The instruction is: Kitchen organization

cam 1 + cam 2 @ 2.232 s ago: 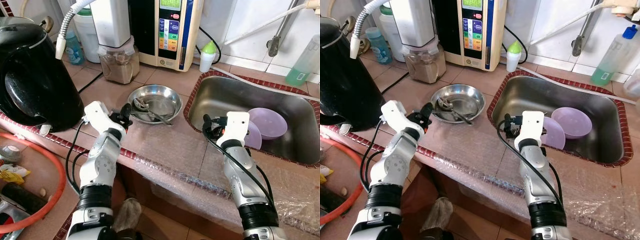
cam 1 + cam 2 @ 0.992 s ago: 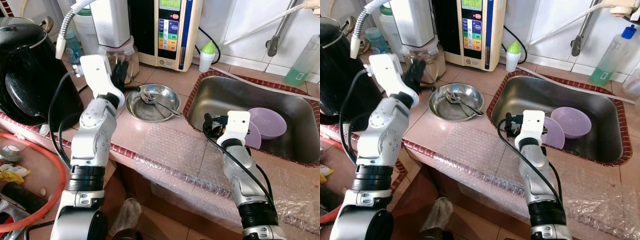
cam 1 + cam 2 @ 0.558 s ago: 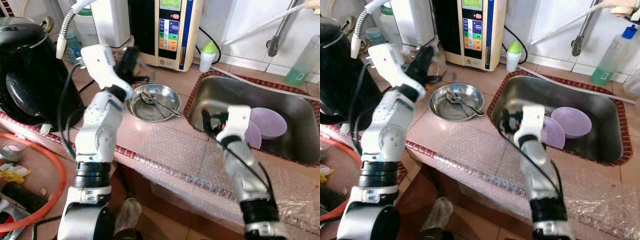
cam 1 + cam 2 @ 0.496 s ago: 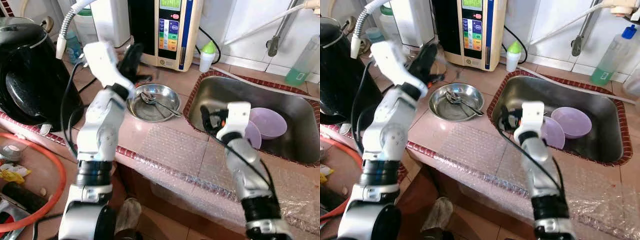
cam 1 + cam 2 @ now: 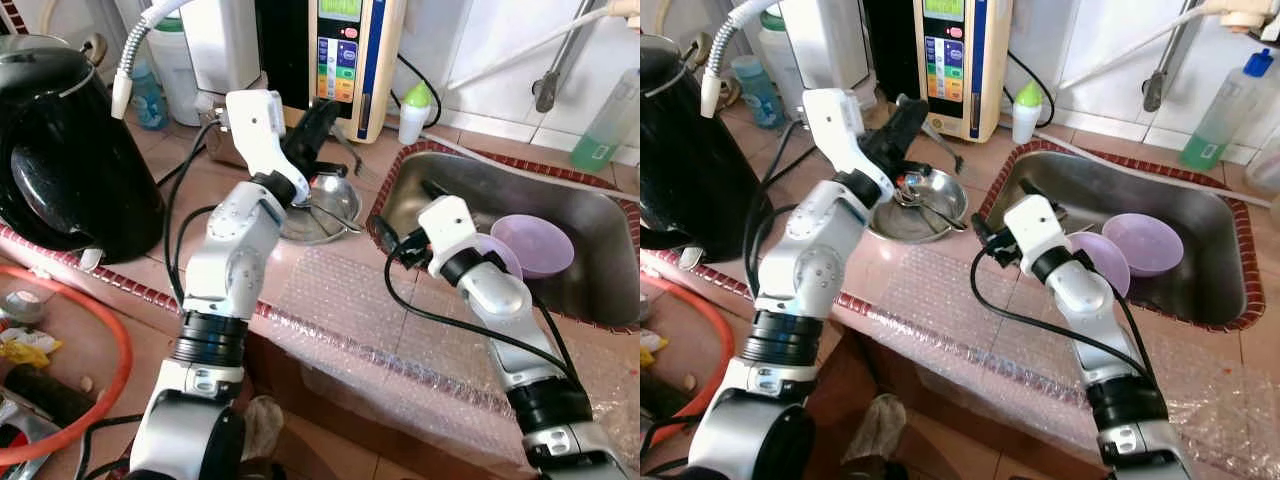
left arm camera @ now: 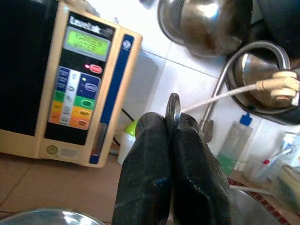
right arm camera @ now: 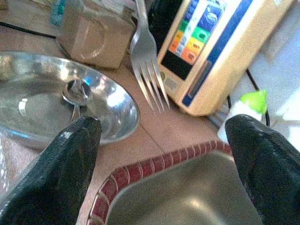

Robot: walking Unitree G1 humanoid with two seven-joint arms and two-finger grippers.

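My left gripper (image 5: 318,122) is raised above the steel bowl (image 5: 325,208) and is shut on the handle of a metal fork (image 5: 940,140). In the left wrist view the handle end (image 6: 174,105) sticks out between the closed fingers. The fork's tines (image 7: 146,68) point down towards the counter between bowl and sink. A spoon (image 7: 75,90) lies in the bowl. My right gripper (image 5: 392,243) hovers at the sink's left rim, open, aimed at the bowl and fork. Two purple bowls (image 5: 535,243) rest in the steel sink (image 5: 470,190).
A black kettle (image 5: 60,150) stands at the left. A water ioniser (image 5: 345,60), a blender jar and a green-capped bottle (image 5: 413,110) line the back wall. Bubble wrap (image 5: 350,300) covers the counter's front edge. A green soap bottle (image 5: 610,120) stands behind the sink.
My left gripper rose from beside the bowl and swung right with the fork in it. My right gripper turned and moved left from over the sink towards the bowl.
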